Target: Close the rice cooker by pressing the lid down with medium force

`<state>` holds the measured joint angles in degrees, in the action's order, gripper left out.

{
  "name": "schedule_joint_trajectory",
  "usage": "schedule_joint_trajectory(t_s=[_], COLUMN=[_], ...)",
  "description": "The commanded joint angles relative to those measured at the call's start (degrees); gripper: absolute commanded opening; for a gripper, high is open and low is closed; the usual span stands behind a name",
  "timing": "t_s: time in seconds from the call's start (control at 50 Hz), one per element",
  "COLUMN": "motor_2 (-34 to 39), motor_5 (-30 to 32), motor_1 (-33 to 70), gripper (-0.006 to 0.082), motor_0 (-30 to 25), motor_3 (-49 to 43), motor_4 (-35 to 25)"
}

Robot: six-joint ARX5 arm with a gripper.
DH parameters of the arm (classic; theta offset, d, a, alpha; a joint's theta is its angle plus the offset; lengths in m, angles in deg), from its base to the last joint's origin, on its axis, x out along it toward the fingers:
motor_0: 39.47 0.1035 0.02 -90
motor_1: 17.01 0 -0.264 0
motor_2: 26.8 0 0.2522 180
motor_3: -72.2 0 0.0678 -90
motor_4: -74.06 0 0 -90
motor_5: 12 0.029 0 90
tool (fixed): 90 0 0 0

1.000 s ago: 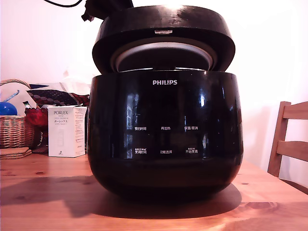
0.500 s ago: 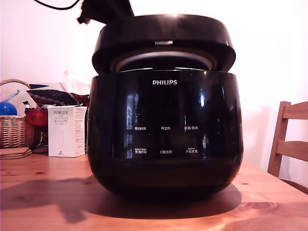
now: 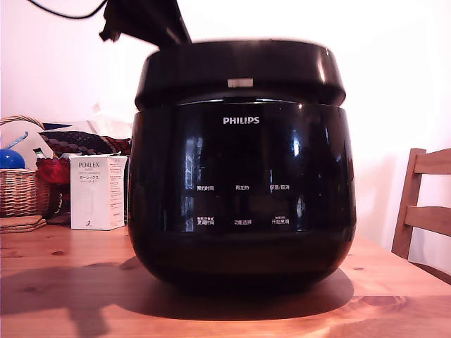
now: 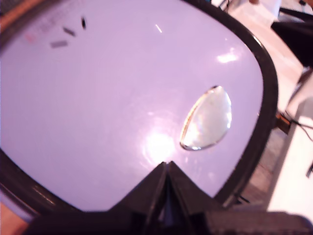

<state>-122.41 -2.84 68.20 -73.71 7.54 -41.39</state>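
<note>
The glossy black rice cooker (image 3: 241,190) with its white PHILIPS logo fills the middle of the exterior view. Its lid (image 3: 241,70) is nearly down on the body, with a narrow dark gap between them at the front and no silver inner disc showing. My gripper (image 3: 176,35) comes in from the exterior view's upper left and rests on the lid's top at the rear. In the wrist view the lid's shiny top (image 4: 122,98) with an oval silver inset (image 4: 208,119) fills the picture. The gripper (image 4: 166,169) has its dark fingertips meeting in a point against that top, shut on nothing.
The cooker stands on a wooden table (image 3: 70,282). On the exterior view's left are a white PORLEX box (image 3: 97,191), a wicker basket (image 3: 21,190) and some red and dark items behind. A wooden chair (image 3: 426,204) stands at the right.
The lid has swung down from half-open to nearly closed, and the silver inner disc is no longer visible. My gripper moved down with it.
</note>
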Motion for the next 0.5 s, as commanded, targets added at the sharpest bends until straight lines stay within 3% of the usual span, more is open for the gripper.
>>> schedule_joint_trajectory(t_s=[0.0, 0.48], motor_2=[1.8, 1.9], motor_5=[-0.2, -0.1], motor_1=[0.6, 0.6], gripper=[-0.0021, -0.0021], motor_0=[-0.8, -1.2], motor_3=[-0.3, -3.4], motor_4=[0.0, 0.0])
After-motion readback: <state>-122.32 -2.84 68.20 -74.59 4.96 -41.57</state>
